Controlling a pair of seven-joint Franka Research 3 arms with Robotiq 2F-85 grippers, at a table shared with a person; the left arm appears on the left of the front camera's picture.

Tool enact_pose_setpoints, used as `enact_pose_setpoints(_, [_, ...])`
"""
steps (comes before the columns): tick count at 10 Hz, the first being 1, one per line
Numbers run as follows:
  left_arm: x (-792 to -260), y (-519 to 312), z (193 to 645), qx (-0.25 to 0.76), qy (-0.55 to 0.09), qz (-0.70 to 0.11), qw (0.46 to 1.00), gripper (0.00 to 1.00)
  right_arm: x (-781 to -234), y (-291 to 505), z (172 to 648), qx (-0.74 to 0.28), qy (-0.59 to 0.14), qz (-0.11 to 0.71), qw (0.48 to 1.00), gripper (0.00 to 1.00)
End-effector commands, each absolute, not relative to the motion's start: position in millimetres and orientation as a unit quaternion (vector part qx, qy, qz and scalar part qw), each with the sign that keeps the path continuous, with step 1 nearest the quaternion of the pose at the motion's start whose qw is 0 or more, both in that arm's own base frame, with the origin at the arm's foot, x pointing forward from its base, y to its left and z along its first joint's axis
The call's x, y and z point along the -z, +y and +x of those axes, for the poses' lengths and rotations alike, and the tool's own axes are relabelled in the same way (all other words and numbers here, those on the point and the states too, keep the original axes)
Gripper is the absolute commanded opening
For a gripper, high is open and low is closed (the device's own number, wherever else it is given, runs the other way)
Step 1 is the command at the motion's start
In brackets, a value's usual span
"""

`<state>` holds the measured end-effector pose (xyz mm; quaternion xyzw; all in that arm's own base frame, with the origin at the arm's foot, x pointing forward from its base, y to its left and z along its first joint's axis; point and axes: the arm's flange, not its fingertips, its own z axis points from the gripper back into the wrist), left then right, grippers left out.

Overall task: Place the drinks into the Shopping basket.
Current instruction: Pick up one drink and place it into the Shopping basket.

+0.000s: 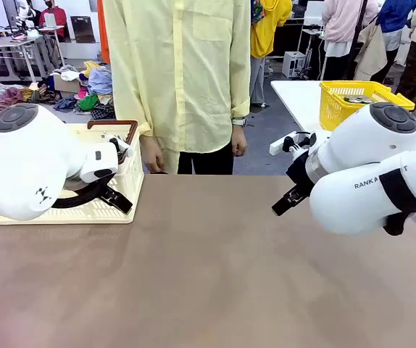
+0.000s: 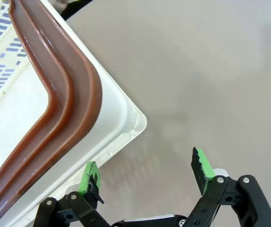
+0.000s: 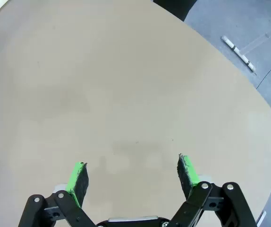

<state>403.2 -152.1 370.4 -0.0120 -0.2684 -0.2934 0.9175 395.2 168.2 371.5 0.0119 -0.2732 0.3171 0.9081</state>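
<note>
The drinks are out of view. The cream-white Shopping basket (image 1: 126, 190) stands on the table's far left, partly behind my left arm (image 1: 30, 163). In the left wrist view, its white corner rim (image 2: 123, 120) and brown handle (image 2: 64, 104) lie just to the left of my left gripper (image 2: 146, 168). That gripper hangs open and empty above the bare tabletop, one green pad close to the basket's rim. My right gripper (image 3: 132, 169) is also open and empty, with only tabletop beneath it. My right arm (image 1: 371, 170) is at the table's right side.
A person in a pale yellow shirt (image 1: 182, 80) stands at the far edge, hands hanging down. A yellow mesh basket (image 1: 353, 101) sits on a separate white table at the back right. The brown tabletop (image 1: 208, 268) stretches wide between my arms.
</note>
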Motion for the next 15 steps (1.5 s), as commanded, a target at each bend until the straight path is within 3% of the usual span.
enact_pose_setpoints(1, [-370.5, -152.1, 403.2, 0.293, -0.269, -0.012, 0.917, 1.0, -371.6, 168.2, 395.2, -0.317, -0.273, 0.012, 0.908, 1.0])
enact_pose_setpoints(15, [-370.5, -152.1, 403.2, 0.293, -0.269, -0.012, 0.917, 1.0, -371.6, 168.2, 395.2, -0.317, -0.273, 0.012, 0.908, 1.0])
